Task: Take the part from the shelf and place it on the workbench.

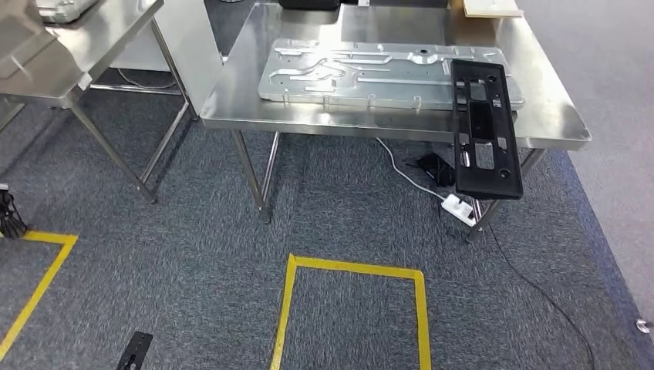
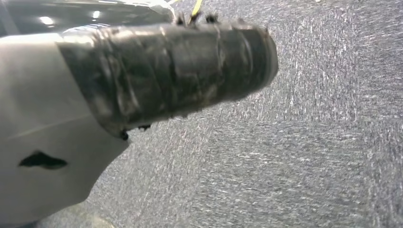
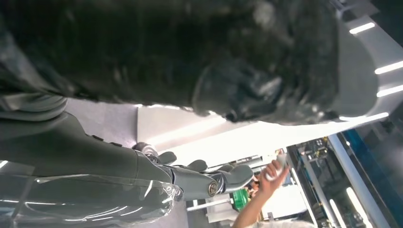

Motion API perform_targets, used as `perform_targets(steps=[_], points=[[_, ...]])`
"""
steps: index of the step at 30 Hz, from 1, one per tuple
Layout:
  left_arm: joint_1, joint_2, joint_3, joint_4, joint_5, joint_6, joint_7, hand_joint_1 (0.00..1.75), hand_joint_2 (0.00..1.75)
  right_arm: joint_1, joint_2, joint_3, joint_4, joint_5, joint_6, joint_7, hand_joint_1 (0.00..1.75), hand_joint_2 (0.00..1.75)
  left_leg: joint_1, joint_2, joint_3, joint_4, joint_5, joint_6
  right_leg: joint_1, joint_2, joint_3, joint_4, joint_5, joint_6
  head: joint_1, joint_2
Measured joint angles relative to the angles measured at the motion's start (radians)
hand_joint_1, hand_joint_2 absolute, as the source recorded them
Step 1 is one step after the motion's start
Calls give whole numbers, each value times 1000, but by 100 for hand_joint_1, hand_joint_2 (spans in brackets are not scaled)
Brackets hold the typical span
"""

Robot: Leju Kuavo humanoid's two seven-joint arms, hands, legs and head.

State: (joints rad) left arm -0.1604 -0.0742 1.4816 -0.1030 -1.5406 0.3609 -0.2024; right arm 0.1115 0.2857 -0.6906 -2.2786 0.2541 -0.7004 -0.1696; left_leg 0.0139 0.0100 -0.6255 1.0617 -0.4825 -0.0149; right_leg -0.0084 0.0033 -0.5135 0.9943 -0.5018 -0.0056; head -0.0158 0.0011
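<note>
Down at the bottom of the head view it's grey carpet with yellow tape lines and a small black object at the left.
Further up, right of centre, a black part hangs tilted off the front edge of the steel desk, its top end lying on a big silver plate. A white power strip sits under the desk. Left hand hangs over carpet, right hand is a dark blur; can't tell how either one's fingers sit. A person's raised hand shows behind the right one.

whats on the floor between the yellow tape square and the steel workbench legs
Bare grey carpet in the head view; the white power strip and its cable lie off to the right.
</note>
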Motion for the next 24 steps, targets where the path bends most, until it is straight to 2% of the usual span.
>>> perform_targets(steps=[2,3,4,5,6,7,8,9,10,11,13,14,15,16,18,19,20,21,22,23,24], points=[[0,0,0,0,-1,0,-1,0,0,-10,5,-11,0,-6,0,0,0,0,2,-1,-32,103,-95,-5,2,-2,-19,1,18,-11,-5,0],[0,0,0,0,-2,0,-2,0,0,-13,8,-15,0,-11,0,6,0,0,2,-1,-44,164,-132,-7,4,-2,-32,2,27,-14,-6,0],[0,0,0,0,-2,0,-2,0,0,-13,10,-18,0,-16,0,15,0,0,2,-1,-49,211,-147,-7,6,-3,-46,4,36,-14,-6,0],[0,0,1,0,-2,0,-2,0,0,-13,13,-21,0,-21,0,25,0,0,2,-1,-41,230,-138,-7,8,-3,-60,7,45,-14,-6,0],[-1,0,2,0,-2,1,-2,0,0,-12,15,-23,0,-23,0,37,0,0,1,-1,-16,216,-112,-5,8,-3,-74,10,53,-13,-6,0],[-1,0,5,0,-2,1,-2,0,0,-11,17,-26,0,-24,0,45,0,0,1,-1,24,169,-82,-2,9,-3,-87,15,60,-11,-6,0],[-3,0,8,0,-2,2,-2,0,0,-8,19,-28,0,-24,0,51,0,0,-1,-1,76,100,-68,2,9,-4,-98,19,66,-8,-7,0],[-5,0,11,0,-2,2,-4,0,0,-5,20,-29,0,-26,0,54,0,0,-4,-1,127,25,-67,6,10,-5,-105,25,71,-4,-6,0],[-7,0,14,0,-2,3,-5,0,0,-1,21,-30,0,-29,0,55,0,0,-7,-2,162,-32,-74,11,11,-7,-110,28,77,1,-6,0],[-8,0,16,0,-1,3,-6,0,0,3,22,-30,1,-34,0,56,0,0,-10,-2,181,-67,-84,15,11,-9,-113,29,83,7,-6,0],[-8,0,19,0,0,4,-7,0,0,11,23,-30,1,-42,0,57,0,0,-11,-2,177,-82,-79,26,11,-10,-115,28,96,19,-5,0],[-8,0,21,0,1,4,-7,0,0,15,24,-30,1,-45,0,58,0,0,-9,-1,171,-84,-70,33,10,-8,-120,34,88,25,-5,0],[-8,0,23,0,1,5,-7,0,0,19,24,-30,1,-47,1,58,0,0,-7,1,163,-86,-60,42,9,-7,-128,54,63,30,-2,0],[-8,0,26,0,2,5,-8,0,0,23,24,-30,1,-50,1,58,0,0,-6,3,153,-88,-50,49,7,-5,-142,94,21,34,0,0],[-9,0,29,0,5,5,-8,0,0,34,25,-30,1,-55,1,58,0,0,-8,5,130,-86,-33,58,4,-3,-173,213,-73,40,2,0],[-9,0,30,0,7,5,-8,0,0,39,25,-30,1,-56,1,57,0,0,-9,5,119,-84,-24,59,2,-3,-181,266,-94,43,2,0],[-9,-1,31,0,8,5,-9,0,0,44,26,-30,2,-57,1,56,0,0,-9,5,106,-80,-16,59,0,-3,-177,293,-92,45,2,0],[-9,-1,33,0,9,5,-9,0,0,47,26,-30,2,-57,1,55,0,0,-10,5,93,-75,-9,58,-2,-4,-156,287,-70,45,2,0],[-9,-1,34,0,10,5,-10,0,0,50,26,-30,2,-56,1,53,0,0,-10,4,79,-68,-3,56,-4,-4,-119,248,-41,45,2,0],[-9,-1,34,0,10,5,-10,0,0,53,26,-30,2,-55,1,52,0,0,-10,3,66,-60,2,54,-5,-3,-70,184,-20,43,2,0],[-9,-1,35,0,11,6,-11,0,0,55,26,-30,2,-53,1,51,0,0,-11,3,55,-52,6,50,-3,-3,-23,114,-12,39,2,0]])
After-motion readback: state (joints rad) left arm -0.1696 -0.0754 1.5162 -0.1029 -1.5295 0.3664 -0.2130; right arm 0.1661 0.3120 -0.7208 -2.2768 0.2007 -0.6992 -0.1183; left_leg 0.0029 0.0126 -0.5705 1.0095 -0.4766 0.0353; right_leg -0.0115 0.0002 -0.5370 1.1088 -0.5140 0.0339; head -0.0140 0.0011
